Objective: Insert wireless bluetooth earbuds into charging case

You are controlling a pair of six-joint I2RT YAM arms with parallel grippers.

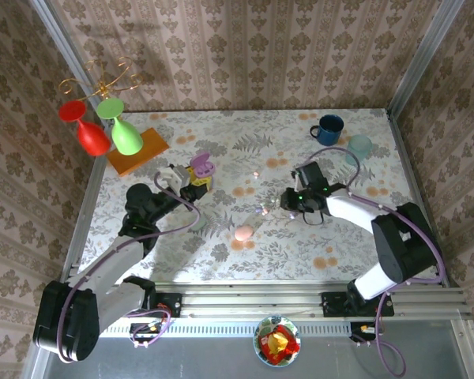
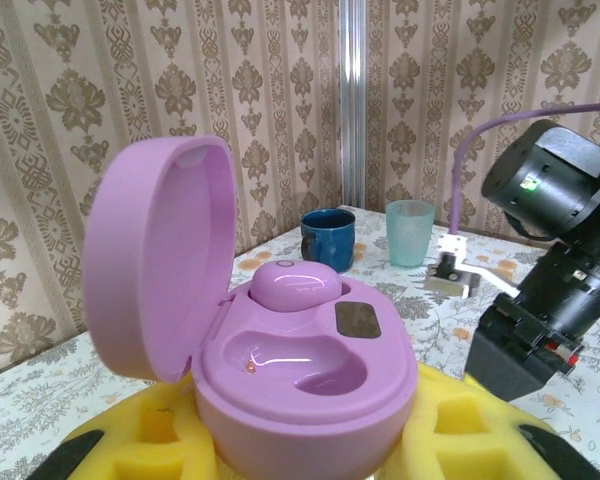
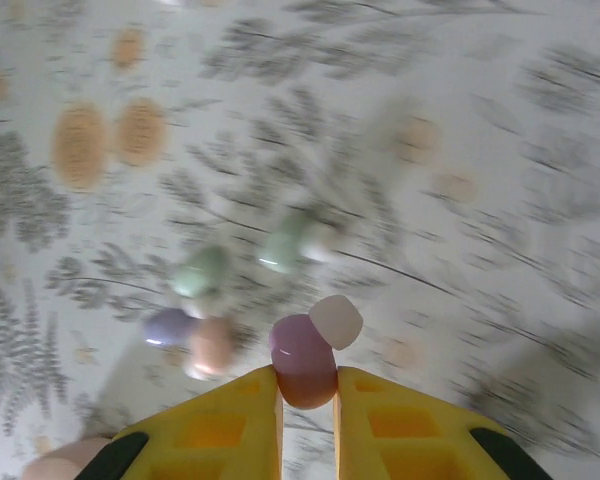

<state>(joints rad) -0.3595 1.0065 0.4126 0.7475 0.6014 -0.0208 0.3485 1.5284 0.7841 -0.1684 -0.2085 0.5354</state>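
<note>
Floral table (image 1: 300,253). Left gripper (image 2: 300,455) is clamped on the open lilac charging case (image 2: 310,385), lid up. 1 seated earbud (image 2: 295,283) fills the far slot and the near slot is empty. Blue mug (image 2: 328,238) and teal cup (image 2: 410,232) stand behind, side by side. Pink closed case (image 1: 243,233) lies between the 2 arms. Right gripper (image 3: 307,385) is narrow, pinching a lilac earbud (image 3: 303,350) with a whitish tip. Loose pastel buds (image 3: 202,272) lie near it on the cloth, blurred.
</note>
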